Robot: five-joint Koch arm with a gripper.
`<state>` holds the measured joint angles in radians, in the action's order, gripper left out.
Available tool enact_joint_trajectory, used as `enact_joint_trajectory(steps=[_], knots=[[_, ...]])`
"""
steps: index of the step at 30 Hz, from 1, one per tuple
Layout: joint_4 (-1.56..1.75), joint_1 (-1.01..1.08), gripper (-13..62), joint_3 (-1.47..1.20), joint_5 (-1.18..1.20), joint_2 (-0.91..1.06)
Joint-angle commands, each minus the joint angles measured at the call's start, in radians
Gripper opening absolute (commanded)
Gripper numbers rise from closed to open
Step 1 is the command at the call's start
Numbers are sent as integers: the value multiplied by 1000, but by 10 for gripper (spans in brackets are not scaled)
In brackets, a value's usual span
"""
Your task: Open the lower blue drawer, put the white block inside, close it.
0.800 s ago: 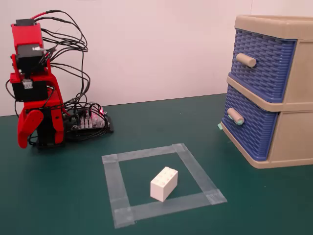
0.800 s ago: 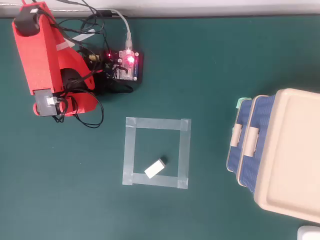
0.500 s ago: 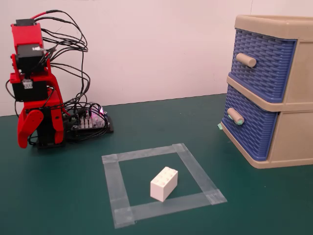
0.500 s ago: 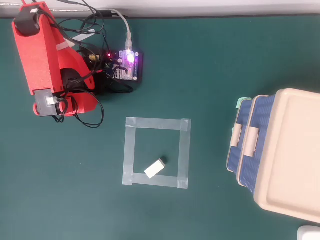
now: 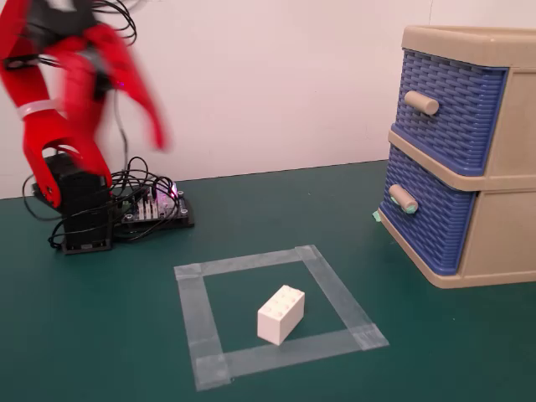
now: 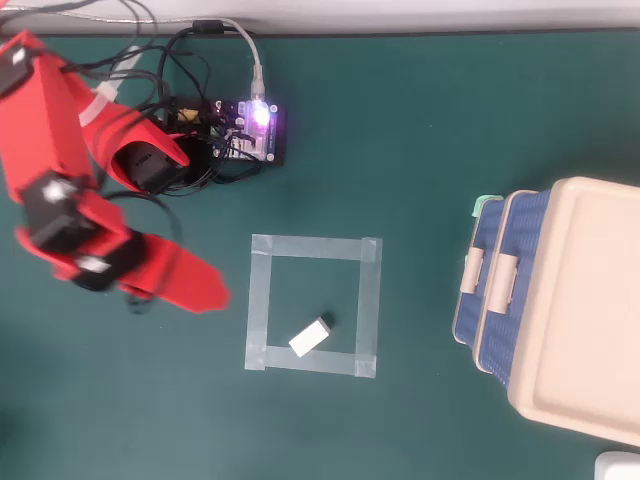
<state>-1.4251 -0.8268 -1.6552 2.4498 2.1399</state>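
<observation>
The white block [image 5: 280,314] lies inside a square of grey tape [image 5: 251,262] on the green table, near its front edge; it also shows in the overhead view [image 6: 311,336]. The lower blue drawer [image 5: 423,209], with its teal-tipped handle [image 5: 403,199], is shut in the beige cabinet [image 5: 502,243] at the right, and shows from above [image 6: 470,320]. My red gripper [image 5: 142,109] hangs high at the left, blurred, far from both. From above my gripper [image 6: 205,290] points right, left of the tape square [image 6: 310,245]. Its jaws cannot be made out.
The upper blue drawer [image 5: 448,105] with a plain beige handle is also shut. A controller board with a lit LED [image 6: 250,125] and a tangle of cables sit at the arm's base [image 5: 84,218]. A white object [image 6: 620,465] pokes in at the bottom right.
</observation>
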Motion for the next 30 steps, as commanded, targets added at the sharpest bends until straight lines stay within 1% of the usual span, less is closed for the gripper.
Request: enact_joint_trajectory(steps=[1, 2, 5, 8, 10, 12, 15, 18, 21, 26, 30], knots=[[123, -153, 338, -31, 149, 9], [221, -213, 337, -114, 183, 2], [545, -302, 337, -331, 210, -2], [1048, -370, 337, -603, 224, -11], [1384, -396, 337, -744, 224, -58], [1669, -428, 337, -798, 227, -169], [1956, -480, 337, -779, 250, -396], [2134, -488, 337, -680, 310, -598], [2203, -494, 337, -557, 419, -752], [2200, -518, 337, -397, 696, -877], [2198, -526, 337, -293, 738, -953]])
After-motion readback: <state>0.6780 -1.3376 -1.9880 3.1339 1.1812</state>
